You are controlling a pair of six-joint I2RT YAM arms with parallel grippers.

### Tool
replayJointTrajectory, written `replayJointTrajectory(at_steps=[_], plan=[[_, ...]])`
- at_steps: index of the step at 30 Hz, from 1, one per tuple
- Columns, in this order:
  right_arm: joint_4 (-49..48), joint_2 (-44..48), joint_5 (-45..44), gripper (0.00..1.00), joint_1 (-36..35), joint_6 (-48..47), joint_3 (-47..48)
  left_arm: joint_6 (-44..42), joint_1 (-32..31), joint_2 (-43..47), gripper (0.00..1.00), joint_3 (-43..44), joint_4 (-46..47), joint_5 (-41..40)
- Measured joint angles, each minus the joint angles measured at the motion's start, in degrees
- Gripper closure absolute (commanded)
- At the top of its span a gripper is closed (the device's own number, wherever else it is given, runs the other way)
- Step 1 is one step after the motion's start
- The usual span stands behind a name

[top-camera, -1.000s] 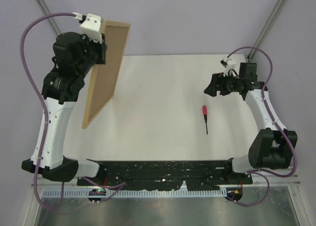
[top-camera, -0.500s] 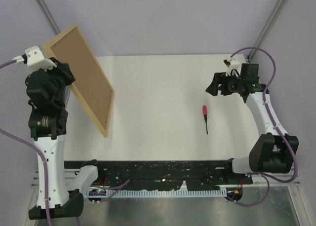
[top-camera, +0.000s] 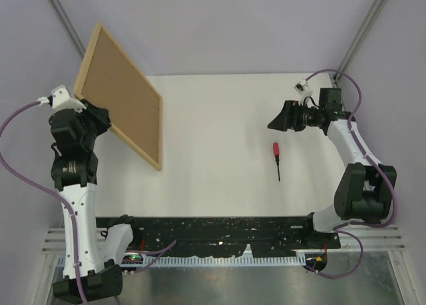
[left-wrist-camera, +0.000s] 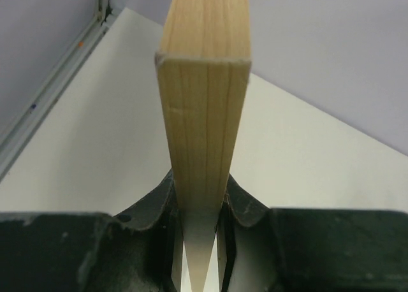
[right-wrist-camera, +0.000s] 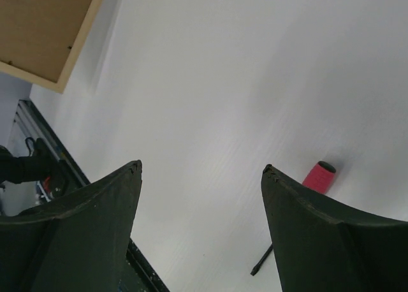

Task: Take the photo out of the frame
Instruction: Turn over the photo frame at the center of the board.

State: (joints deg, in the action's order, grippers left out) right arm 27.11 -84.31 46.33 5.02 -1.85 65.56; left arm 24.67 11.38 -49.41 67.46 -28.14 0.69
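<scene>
The frame point(top-camera: 123, 95) hangs tilted in the air over the table's far left, with its brown fibreboard back towards the top camera. My left gripper point(top-camera: 98, 120) is shut on its lower left edge. In the left wrist view the light wood strip of the frame point(left-wrist-camera: 203, 113) runs up from between the jaws of my left gripper point(left-wrist-camera: 197, 206). The photo is hidden. My right gripper point(top-camera: 274, 122) hovers open over the right side of the table, holding nothing. In the right wrist view my right gripper point(right-wrist-camera: 201, 171) has only table between its fingers, and a corner of the frame point(right-wrist-camera: 44, 30) shows at upper left.
A small red-handled screwdriver point(top-camera: 275, 153) lies on the white table point(top-camera: 213, 132) right of centre, below my right gripper. In the right wrist view the screwdriver point(right-wrist-camera: 317, 176) lies beside the right finger. Metal posts and purple walls bound the table.
My left arm has swung out to the left and turned the frame from nearly edge-on until its brown back faces up. My right gripper has shifted slightly left, still open.
</scene>
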Motion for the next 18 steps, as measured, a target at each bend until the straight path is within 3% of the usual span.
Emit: replayJointTrajectory(at_steps=[9, 18], plan=[[-4.1, -4.9, 9.8, 0.2, -0.8, 5.2, 0.1, 0.9, 2.2, 3.5, 1.0, -8.7, -0.6, 5.0], [-14.2, -4.9, 14.5, 0.17, -4.8, 8.5, -2.5, 4.4, 7.9, 4.6, 1.0, -19.6, 10.7, 14.0]])
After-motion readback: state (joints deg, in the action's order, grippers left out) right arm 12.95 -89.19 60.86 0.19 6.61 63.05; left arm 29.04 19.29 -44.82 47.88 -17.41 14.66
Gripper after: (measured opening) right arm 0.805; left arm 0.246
